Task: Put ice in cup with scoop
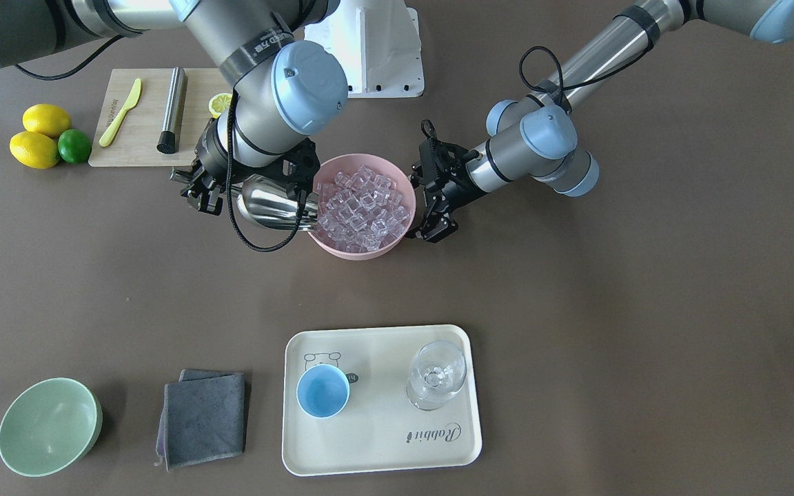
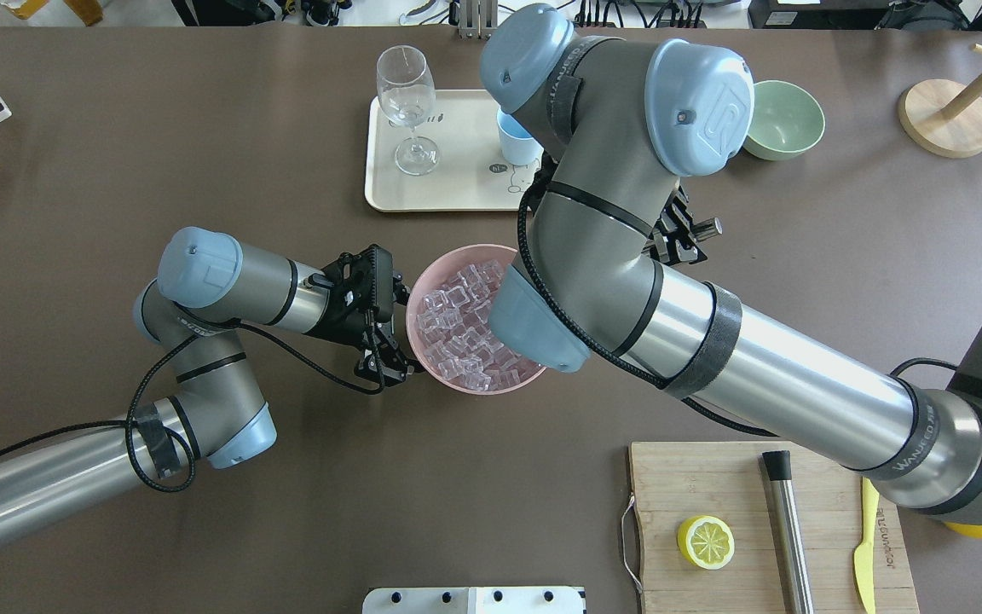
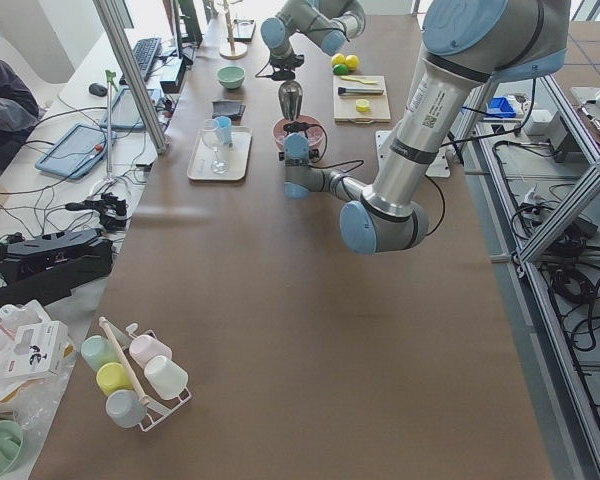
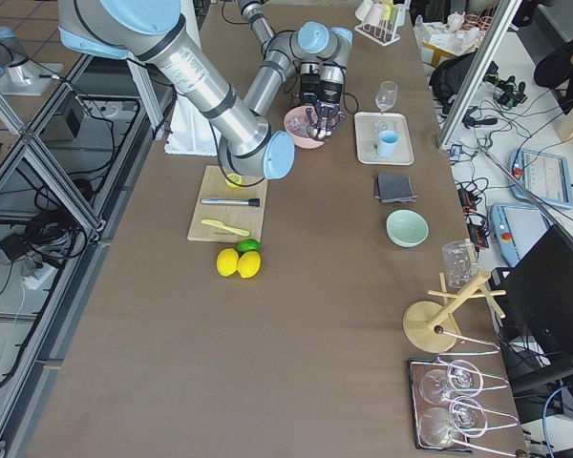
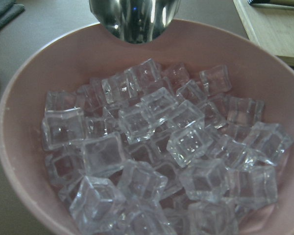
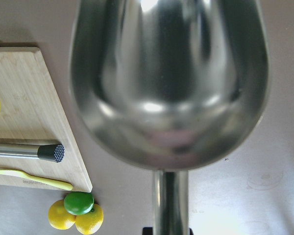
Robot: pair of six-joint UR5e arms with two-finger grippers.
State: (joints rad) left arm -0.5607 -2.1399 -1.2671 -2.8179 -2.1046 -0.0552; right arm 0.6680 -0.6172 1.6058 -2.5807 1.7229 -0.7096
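1. The right claw [image 1: 204,194] is clenched on the handle of the scoop [image 1: 269,203]. The shiny trough sticks out past the fingers toward the pink bowl [image 1: 362,252].
2. The scoop's open end sits at the bowl's rim on the cutting-board side. In the left wrist view its tip hangs over the far rim, just above the ice [image 1: 366,207] and apart from the cubes.
3. The ice is heaped in the pink bowl, between the two claws.
4. The left claw [image 1: 431,233] is at the opposite side of the bowl, right against the rim. It is not pinching the rim, only resting open beside it.
5. The cup [image 1: 323,390] stands upright on the tray [image 1: 383,451], beside a stemmed glass [image 1: 436,375]. It is well apart from the bowl, the scoop and both claws.
6. The right arm [image 2: 798,384] stretches in a long line from over the cutting board [image 2: 713,477]. Its wrist is bent sharply, and in the overhead view it covers part of the bowl.
7. The left arm [image 2: 227,273] is folded at the elbow and low over the table, with its wrist slanting steeply down and aimed at the bowl.
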